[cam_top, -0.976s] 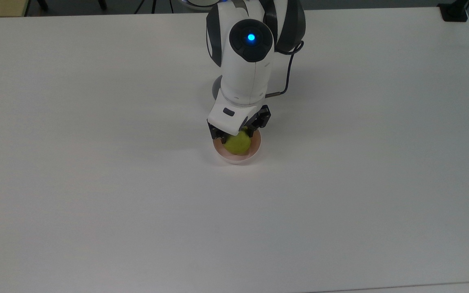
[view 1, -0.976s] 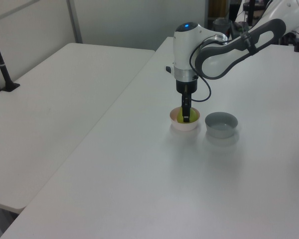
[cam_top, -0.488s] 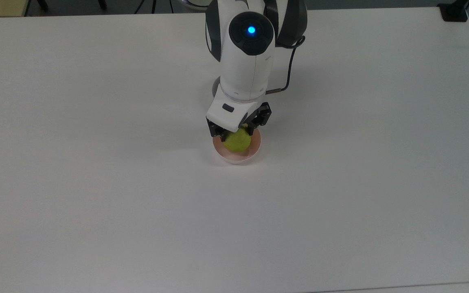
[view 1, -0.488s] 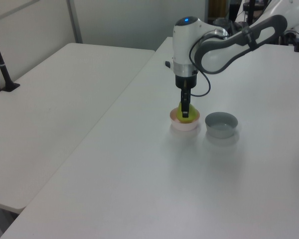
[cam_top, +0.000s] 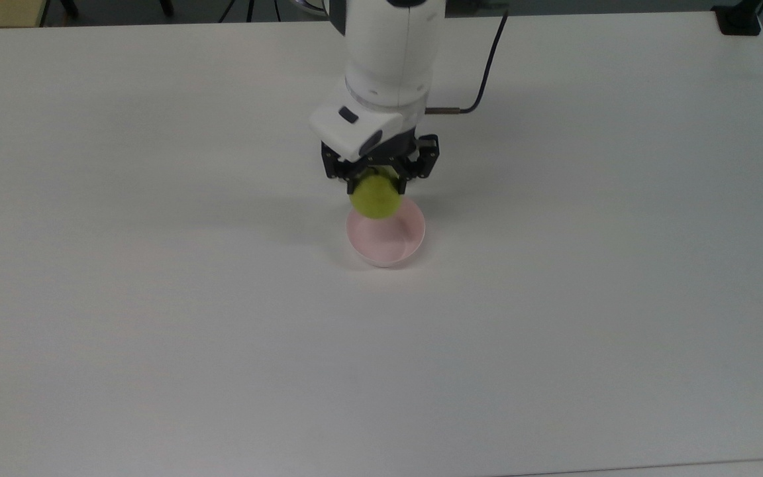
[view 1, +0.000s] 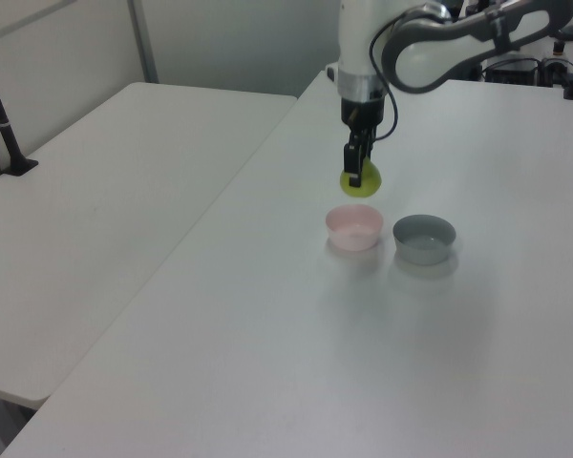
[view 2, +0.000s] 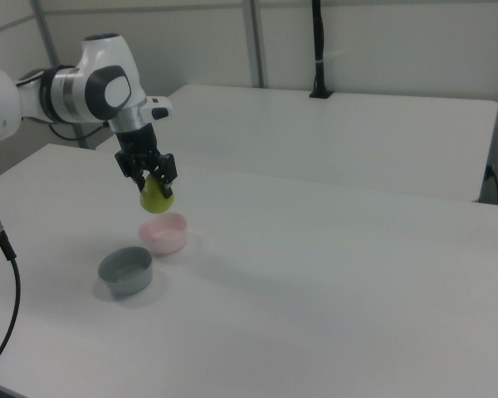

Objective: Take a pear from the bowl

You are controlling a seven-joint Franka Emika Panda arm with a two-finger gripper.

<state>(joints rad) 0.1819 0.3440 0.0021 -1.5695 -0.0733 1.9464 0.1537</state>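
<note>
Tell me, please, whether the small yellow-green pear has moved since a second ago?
Yes. The small yellow-green pear has risen out of the pale pink round bowl, which stays put, held in the pincer.

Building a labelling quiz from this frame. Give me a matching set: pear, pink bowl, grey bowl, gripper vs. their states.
Things:
1. pear
2. pink bowl
3. grey bowl
4. gripper

States:
A. empty, on the table under the fruit
B. shut on the fruit
C. held in the air, clear of the rim
D. empty, beside the other bowl, apart from it

Pairs: 1-C, 2-A, 3-D, 4-B
</note>
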